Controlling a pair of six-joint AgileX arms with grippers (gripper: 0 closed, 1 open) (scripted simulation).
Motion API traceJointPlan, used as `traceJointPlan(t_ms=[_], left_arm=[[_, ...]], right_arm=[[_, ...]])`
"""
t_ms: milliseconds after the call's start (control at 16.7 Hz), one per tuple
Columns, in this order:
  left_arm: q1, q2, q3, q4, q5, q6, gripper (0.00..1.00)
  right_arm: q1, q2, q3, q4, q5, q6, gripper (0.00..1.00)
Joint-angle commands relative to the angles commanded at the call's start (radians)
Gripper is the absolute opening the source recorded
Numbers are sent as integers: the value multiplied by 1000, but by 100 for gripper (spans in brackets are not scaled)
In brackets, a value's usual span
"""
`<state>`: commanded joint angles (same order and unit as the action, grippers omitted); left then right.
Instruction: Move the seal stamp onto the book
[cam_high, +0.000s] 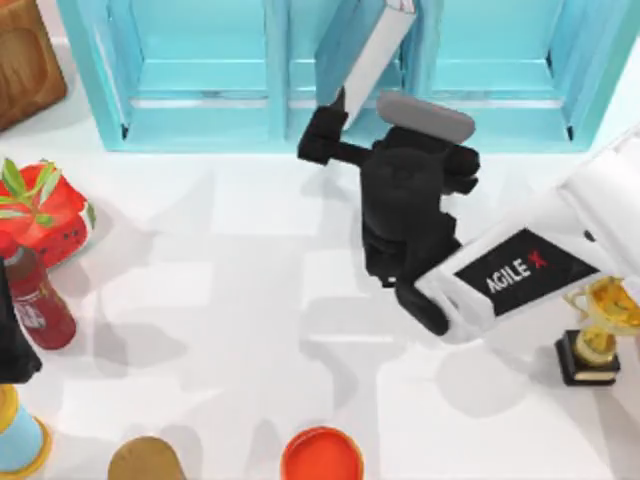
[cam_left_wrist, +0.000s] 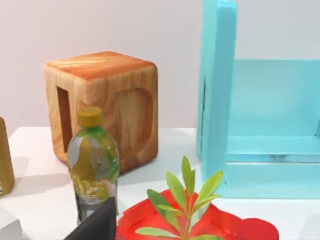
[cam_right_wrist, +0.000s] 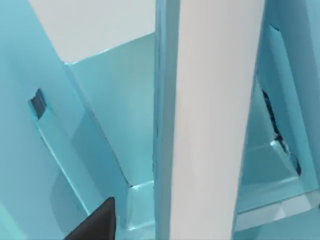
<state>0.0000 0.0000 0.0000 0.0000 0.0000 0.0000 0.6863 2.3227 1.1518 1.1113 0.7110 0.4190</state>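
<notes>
- White tabletop (cam_high: 250, 330) ran under a light-blue shelf unit (cam_high: 200, 90) along the far side.
- Right jaws (cam_high: 335, 125) appeared open by the thick teal-blue book (cam_high: 365, 45) with white page edges, tilted against the shelf.
- Risk once it is gripped: its corner catching a shelf divider and twisting loose.
- Left arm (cam_high: 12, 350) sat parked at the left; its jaws' state could not be told.
- No seal stamp in sight.

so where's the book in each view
top view: the book is tilted against the light-blue shelf unit at top centre, with the right gripper at its lower end.
left wrist view: not in it; the shelf unit's side post stands to the right of the wooden cube.
right wrist view: the book's white page edges run up the middle, close up.
shared landmark: the shelf unit.
</notes>
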Motion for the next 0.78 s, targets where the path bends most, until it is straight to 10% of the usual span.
traceJointPlan(t_ms=[780], left_arm=[[0, 0, 0, 0, 0, 0, 100]], right_arm=[[-13, 114, 149, -16, -11, 14, 100]])
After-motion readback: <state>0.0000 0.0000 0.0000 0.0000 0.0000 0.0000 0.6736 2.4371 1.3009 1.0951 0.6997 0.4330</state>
